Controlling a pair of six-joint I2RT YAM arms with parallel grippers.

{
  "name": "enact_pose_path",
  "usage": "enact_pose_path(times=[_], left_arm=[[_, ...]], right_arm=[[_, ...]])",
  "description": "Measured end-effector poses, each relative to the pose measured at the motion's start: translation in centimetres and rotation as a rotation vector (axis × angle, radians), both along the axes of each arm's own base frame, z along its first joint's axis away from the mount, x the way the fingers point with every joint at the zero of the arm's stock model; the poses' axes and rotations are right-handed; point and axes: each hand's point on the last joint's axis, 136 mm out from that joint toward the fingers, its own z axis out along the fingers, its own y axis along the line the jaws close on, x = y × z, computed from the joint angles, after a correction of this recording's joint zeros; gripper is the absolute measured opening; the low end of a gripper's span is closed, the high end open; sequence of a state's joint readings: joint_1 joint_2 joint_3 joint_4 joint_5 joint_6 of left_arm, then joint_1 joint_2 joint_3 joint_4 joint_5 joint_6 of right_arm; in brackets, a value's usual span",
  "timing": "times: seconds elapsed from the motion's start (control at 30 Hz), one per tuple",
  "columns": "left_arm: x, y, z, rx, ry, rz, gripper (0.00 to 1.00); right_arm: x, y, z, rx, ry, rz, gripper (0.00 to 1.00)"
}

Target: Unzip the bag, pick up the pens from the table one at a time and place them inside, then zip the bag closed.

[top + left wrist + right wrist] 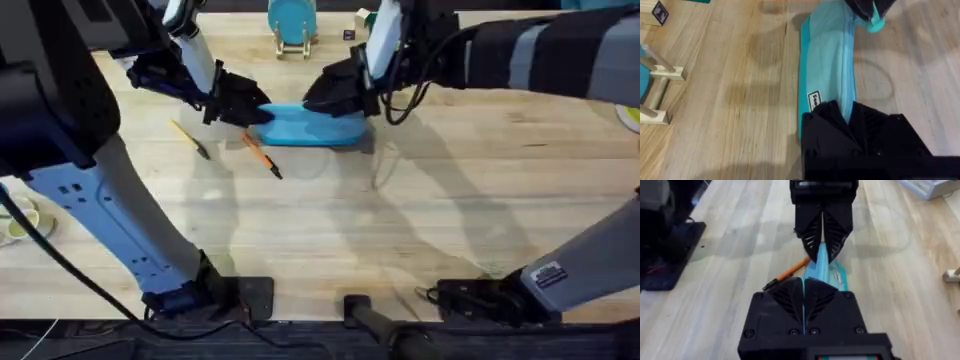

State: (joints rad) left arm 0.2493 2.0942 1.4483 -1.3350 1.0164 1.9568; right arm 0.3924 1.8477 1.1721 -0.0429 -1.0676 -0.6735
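Both claws, left (262, 110) and right (318, 102), apparently pinched the bag's left end and its zipper pull; two pens (262, 156) lay on the bench (400, 220).

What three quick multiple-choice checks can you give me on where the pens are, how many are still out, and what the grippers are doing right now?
1. Where does the orange pen lie?
A. Inside the bag
B. On the table, in front of the bag's left end
C. In the right gripper

2. How many pens lie on the table?
A. None
B. One
C. Two

3. What are both grippers doing?
A. Pinching the bag's left end and its zipper pull
B. Hovering open
C. Each holding a pen

Answers: 1 B, it rests on the wood by the bag. 2 C, the orange pen and the yellowish-tan pen. 3 A, the left gripper and right gripper are shut on the bag's left end and its zipper pull.
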Motion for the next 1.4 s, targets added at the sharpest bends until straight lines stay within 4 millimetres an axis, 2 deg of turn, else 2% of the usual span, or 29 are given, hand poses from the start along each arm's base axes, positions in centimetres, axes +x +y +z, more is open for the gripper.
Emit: enact_pose_path(times=[0.2,0.6,0.8,1.4], left_arm=[[0.0,0.0,0.0,0.000,0.000,0.000,0.041],[0.0,0.0,0.0,0.000,0.000,0.000,0.041],[0.0,0.0,0.0,0.000,0.000,0.000,0.041],[0.0,0.0,0.0,-0.001,-0.001,0.001,0.041]], right_arm=[[0.2,1.8,0.5,0.002,-0.044,-0.012,0.030],[0.0,3.6,0.4,-0.012,-0.064,-0.027,0.030],[0.8,4.1,0.9,0.003,-0.089,-0.059,0.030],[1.6,6.1,-0.2,0.051,-0.043,-0.079,0.030]])
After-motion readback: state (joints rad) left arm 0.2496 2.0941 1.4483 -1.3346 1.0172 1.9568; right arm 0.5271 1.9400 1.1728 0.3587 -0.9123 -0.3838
